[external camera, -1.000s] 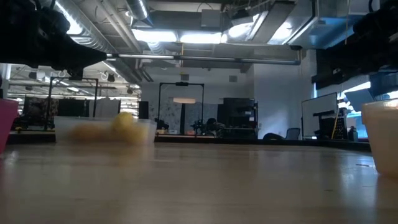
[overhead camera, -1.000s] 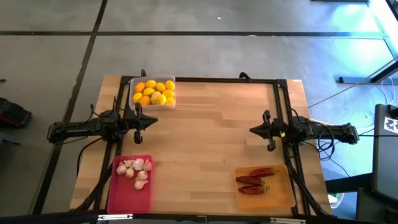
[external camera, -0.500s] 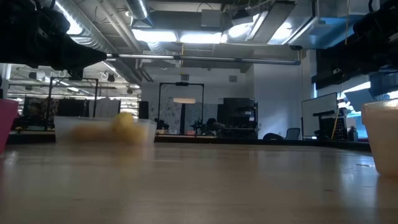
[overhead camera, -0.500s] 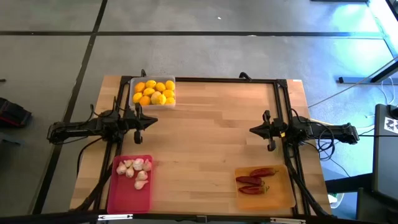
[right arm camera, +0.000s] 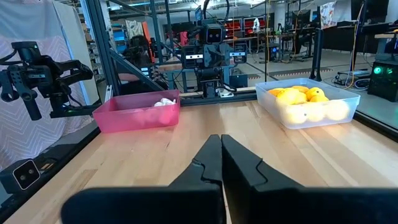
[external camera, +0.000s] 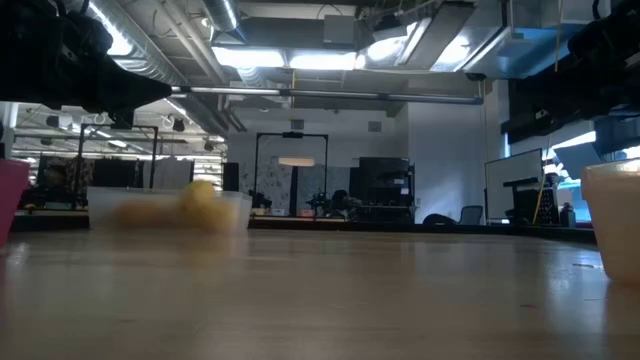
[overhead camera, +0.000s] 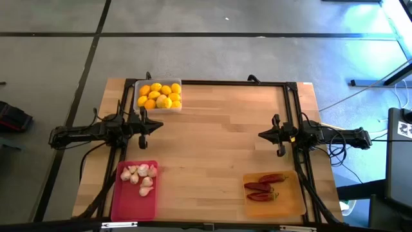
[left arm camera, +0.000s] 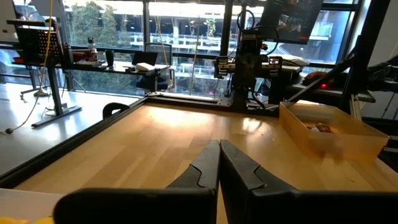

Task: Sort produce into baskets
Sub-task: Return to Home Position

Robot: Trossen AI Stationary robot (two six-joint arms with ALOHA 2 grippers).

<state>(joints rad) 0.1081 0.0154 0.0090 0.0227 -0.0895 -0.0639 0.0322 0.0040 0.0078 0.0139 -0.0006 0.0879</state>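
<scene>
– While both arms sat parked at the table's sides, what had changed?
– Nothing since the earlier frame. The left gripper (overhead camera: pixel 159 125) and right gripper (overhead camera: pixel 261 135) stayed pinched together, empty. Lemons (overhead camera: pixel 159 95) filled the clear tray (overhead camera: pixel 158 82), garlic (overhead camera: pixel 140 175) the pink tray (overhead camera: pixel 132 203), chilies (overhead camera: pixel 264 187) the orange tray (overhead camera: pixel 291 200). Sorting appeared complete.

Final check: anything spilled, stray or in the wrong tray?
Nothing stands out: lemons in the clear tray, garlic bulbs in the pink tray, chili peppers in the orange tray, none loose. Left claw and right claw hang shut over the table.
</scene>
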